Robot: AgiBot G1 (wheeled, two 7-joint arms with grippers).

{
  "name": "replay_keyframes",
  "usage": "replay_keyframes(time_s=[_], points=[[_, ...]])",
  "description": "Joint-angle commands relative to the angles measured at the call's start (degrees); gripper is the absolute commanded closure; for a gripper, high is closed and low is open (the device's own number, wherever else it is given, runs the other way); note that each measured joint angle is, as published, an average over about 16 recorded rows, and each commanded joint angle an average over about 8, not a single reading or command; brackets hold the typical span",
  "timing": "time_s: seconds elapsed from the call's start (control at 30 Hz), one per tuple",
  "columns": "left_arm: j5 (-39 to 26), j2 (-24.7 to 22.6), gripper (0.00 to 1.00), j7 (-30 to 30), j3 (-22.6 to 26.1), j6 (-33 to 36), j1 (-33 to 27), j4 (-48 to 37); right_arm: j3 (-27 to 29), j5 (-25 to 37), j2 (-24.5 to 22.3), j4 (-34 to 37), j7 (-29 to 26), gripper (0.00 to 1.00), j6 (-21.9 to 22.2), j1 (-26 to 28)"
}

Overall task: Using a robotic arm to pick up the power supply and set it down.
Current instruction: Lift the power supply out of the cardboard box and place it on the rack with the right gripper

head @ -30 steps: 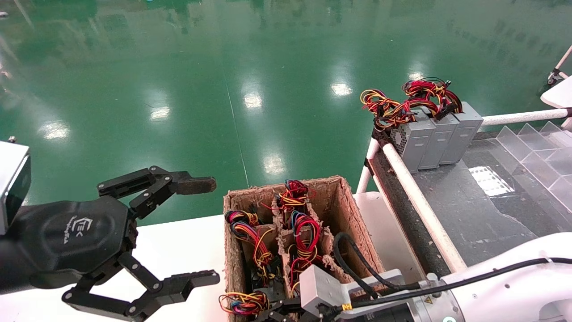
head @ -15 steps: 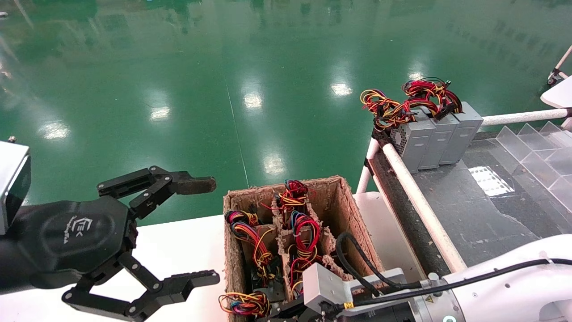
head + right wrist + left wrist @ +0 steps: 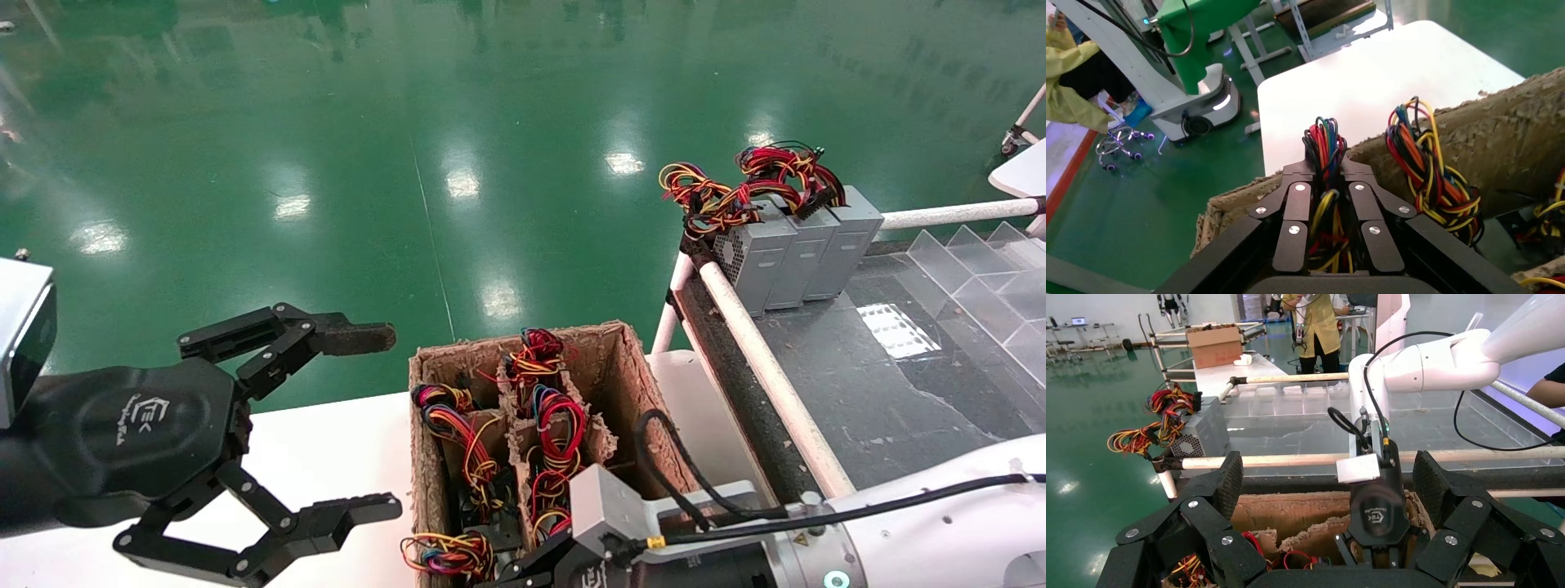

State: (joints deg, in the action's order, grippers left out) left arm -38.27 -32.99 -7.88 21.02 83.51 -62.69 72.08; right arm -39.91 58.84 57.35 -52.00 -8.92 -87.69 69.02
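My right gripper reaches down into the near end of a brown pulp box. Its jaws are shut on the red, yellow, blue and black wire bundle of a power supply. The head view shows another bundle at the box's near left corner, with the right gripper beside it. The supply's grey body is hidden down in its cell. My left gripper hangs open and empty over the white table, left of the box.
More wire bundles stick up from the box's other cells. Three grey power supplies stand side by side on the dark conveyor at the right, behind a white rail. Clear dividers sit further right.
My right wrist and its grey box have shifted slightly to the right above the box. The left arm has not moved.
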Motion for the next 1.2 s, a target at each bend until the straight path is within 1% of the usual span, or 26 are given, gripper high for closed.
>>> replay_keyframes(time_s=[0.03,0.2,0.53,0.8,1.03,1.2], points=[[0.0,0.0,0.0,0.0,0.0,0.0,0.0,0.0,0.3,-0.5,-0.3,-0.1,0.1,1.0,-0.2,0.0],[0.0,0.0,0.0,0.0,0.0,0.0,0.0,0.0,1.8,-3.1,-1.9,-1.1,0.1,1.0,-0.5,-0.1],[0.0,0.0,0.0,0.0,0.0,0.0,0.0,0.0,6.1,-10.4,-5.9,-4.0,-1.3,1.0,-0.5,0.4],[0.0,0.0,0.0,0.0,0.0,0.0,0.0,0.0,9.1,-15.1,-8.6,-5.6,-1.4,1.0,-0.4,0.6],[0.0,0.0,0.0,0.0,0.0,0.0,0.0,0.0,13.0,-19.7,-12.8,-5.7,-0.5,1.0,0.1,0.5],[0.0,0.0,0.0,0.0,0.0,0.0,0.0,0.0,15.9,-21.8,-16.4,-4.5,0.7,1.0,1.6,0.9]])
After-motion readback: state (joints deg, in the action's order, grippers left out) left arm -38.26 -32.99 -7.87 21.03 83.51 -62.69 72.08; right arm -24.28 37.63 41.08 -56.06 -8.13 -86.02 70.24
